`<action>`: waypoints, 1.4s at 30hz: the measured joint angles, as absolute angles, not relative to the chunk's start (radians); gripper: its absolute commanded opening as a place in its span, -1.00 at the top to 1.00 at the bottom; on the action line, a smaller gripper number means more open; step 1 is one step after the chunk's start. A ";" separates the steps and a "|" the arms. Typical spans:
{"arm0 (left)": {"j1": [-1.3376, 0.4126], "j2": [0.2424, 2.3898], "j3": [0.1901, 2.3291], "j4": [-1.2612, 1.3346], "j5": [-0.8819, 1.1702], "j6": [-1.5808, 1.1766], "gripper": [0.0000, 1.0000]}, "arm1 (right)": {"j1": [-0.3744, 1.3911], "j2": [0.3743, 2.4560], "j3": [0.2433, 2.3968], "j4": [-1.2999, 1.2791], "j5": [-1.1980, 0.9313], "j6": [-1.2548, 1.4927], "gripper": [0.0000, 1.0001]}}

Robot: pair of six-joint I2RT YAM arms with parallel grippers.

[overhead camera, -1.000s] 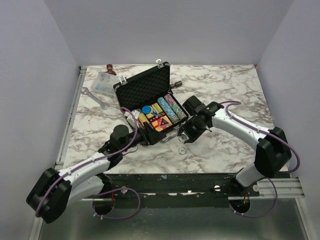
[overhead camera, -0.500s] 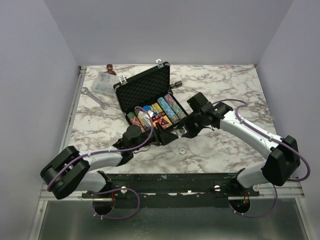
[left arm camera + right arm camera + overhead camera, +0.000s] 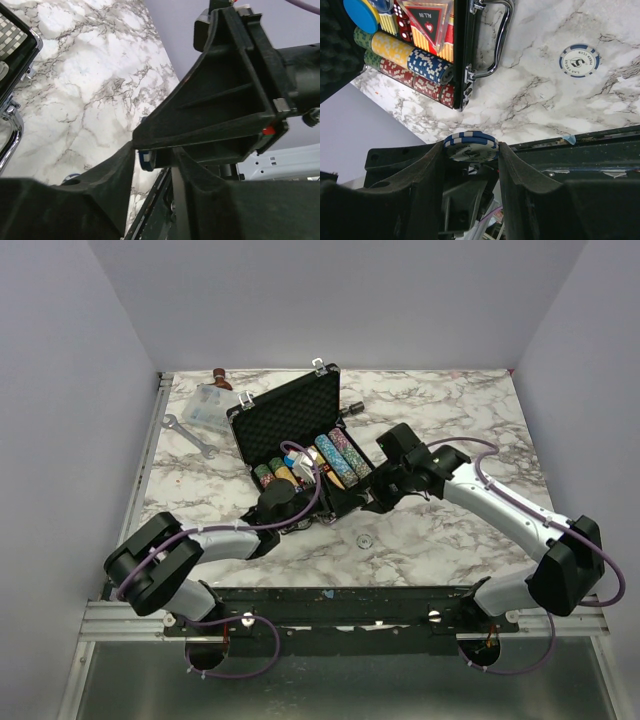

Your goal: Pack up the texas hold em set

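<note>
Blue-white chip (image 3: 470, 146) pinched between right fingers (image 3: 430, 180); left fingers (image 3: 105, 192) state unclear.

White capitals spelling "ALL IN" stand upside down on the black triangle (image 3: 427, 19) in the case (image 3: 461, 55). The loose chip (image 3: 578, 61), towards the near edge of the worktop (image 3: 530, 100), has a curly mark at its middle, a 5 or an S. The small lettering under it is too fine to read. The held chip (image 3: 470, 145) shows only blurred marks.
</note>
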State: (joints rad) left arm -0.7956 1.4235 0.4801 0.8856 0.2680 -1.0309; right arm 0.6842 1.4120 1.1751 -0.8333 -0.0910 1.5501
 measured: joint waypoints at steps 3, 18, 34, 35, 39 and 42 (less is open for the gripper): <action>-0.796 1.449 0.484 0.893 0.274 -1.037 0.72 | 0.684 1.405 1.174 -0.830 -0.091 1.554 0.99; -0.788 1.229 0.627 0.349 0.219 -0.664 1.00 | 0.682 1.250 1.059 -0.762 0.028 1.455 -1.00; -0.663 1.450 1.158 -0.601 0.114 -0.035 1.00 | 0.678 1.050 0.947 -0.910 0.267 1.340 -0.96; -0.663 1.493 1.173 -0.626 0.113 -0.028 1.00 | 0.678 1.040 0.943 -0.914 0.267 1.339 -0.96; -0.669 1.579 1.184 -0.686 0.097 -0.007 1.00 | 0.678 1.009 0.923 -0.918 0.268 1.337 -0.96; -0.680 1.580 1.170 -0.698 0.079 0.009 1.00 | 0.678 0.991 0.900 -0.920 0.269 1.338 -0.95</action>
